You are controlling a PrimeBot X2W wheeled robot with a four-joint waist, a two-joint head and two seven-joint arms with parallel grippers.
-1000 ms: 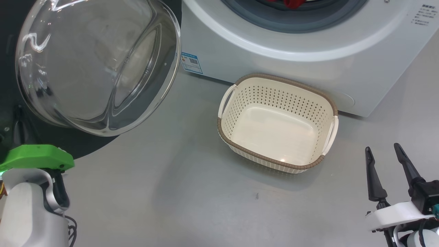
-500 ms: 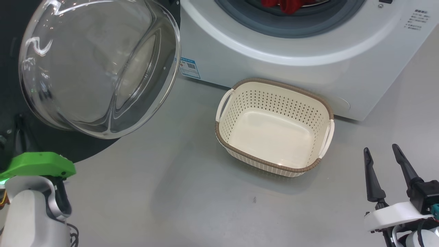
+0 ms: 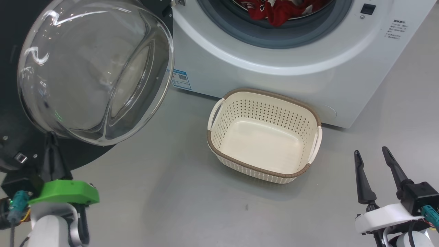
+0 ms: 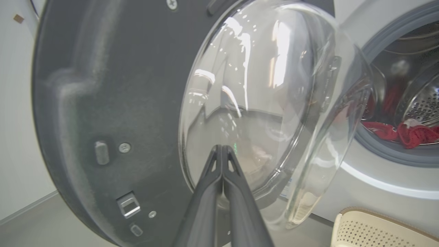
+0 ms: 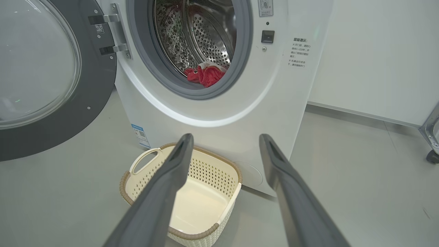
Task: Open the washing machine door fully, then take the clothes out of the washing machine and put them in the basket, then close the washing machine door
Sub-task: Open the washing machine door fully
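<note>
Head camera has tipped up since a second ago, bringing more drum into view. Left gripper [image 3: 51, 135] fingers pressed together, gripping nothing, tips at the lower edge of the washing machine door [image 3: 96, 68] glass; contact cannot be told. Door swung wide. Right gripper [image 3: 370, 151] spread wide, holding nothing, right of the basket [image 3: 267, 109]. Clothes [image 3: 274, 10] lie inside the washing machine [image 3: 274, 61]; basket just before it.
</note>
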